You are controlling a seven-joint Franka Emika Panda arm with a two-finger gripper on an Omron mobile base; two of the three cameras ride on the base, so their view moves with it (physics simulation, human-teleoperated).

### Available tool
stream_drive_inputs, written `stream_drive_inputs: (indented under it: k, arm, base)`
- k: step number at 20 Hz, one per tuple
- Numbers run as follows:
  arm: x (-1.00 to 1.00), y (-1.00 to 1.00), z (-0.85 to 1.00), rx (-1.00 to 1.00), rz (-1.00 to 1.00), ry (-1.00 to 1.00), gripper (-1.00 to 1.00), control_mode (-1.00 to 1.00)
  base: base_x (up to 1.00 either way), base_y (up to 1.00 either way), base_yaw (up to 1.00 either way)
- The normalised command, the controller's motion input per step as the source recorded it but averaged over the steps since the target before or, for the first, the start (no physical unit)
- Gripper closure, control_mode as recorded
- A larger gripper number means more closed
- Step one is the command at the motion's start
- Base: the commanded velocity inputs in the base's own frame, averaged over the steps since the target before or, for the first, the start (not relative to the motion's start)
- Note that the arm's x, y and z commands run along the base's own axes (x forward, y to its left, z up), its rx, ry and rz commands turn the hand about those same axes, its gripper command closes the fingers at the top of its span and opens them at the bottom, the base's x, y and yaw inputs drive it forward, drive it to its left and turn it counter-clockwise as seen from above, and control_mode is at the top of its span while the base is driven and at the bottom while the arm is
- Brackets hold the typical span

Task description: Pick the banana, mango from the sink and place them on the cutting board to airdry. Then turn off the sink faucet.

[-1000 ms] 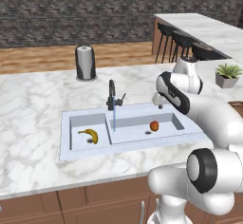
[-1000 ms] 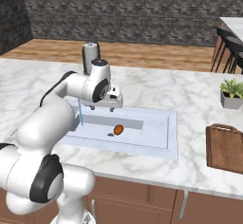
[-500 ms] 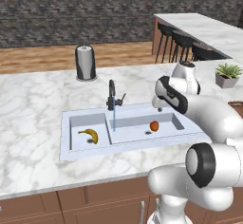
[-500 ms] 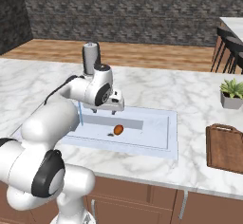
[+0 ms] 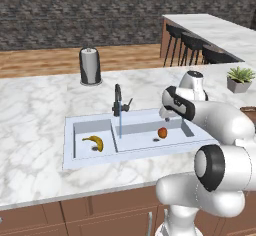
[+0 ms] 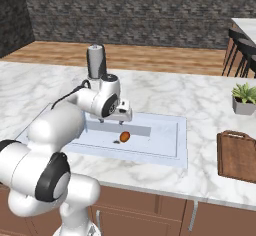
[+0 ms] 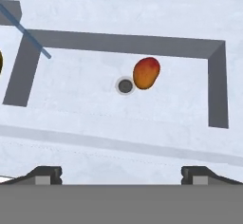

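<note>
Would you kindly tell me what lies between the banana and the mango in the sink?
In the left base view, the sink's divider and the faucet's water stream separate banana from mango.

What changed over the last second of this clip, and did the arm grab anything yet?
The gripper moved slightly lower, over the larger basin above the mango. Nothing was taken hold of or let go. The mango by the drain, the banana in the smaller basin and the running sink faucet stayed as they were.

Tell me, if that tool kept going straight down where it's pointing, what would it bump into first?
Probably the pale sink floor just beside the small round orange-red mango and the drain; depth is unclear, so it might clip the mango.
</note>
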Motion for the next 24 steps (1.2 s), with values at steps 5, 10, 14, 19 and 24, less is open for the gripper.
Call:
stream_drive_inputs:
  k: [5, 10, 14, 19, 24]
  arm:
    - [0.16, -0.09, -0.33, 0.0, 0.0, 0.0, -1.0, -1.0]
    - [0.06, -0.08, -0.2, 0.0, -0.01, 0.0, -1.0, -1.0]
    - [0.15, 0.0, -0.07, 0.04, -0.08, 0.0, -1.0, -1.0]
    - [0.16, 0.0, -0.06, 0.07, -0.11, 0.0, -1.0, -1.0]
    - [0.12, 0.0, -0.18, 0.01, -0.03, 0.0, -1.0, -1.0]
  base:
    - [0.0, 0.0, 0.0]
    - [0.0, 0.0, 0.0]
    - [0.0, 0.0, 0.0]
    - [0.0, 0.0, 0.0]
    - [0.0, 0.0, 0.0]
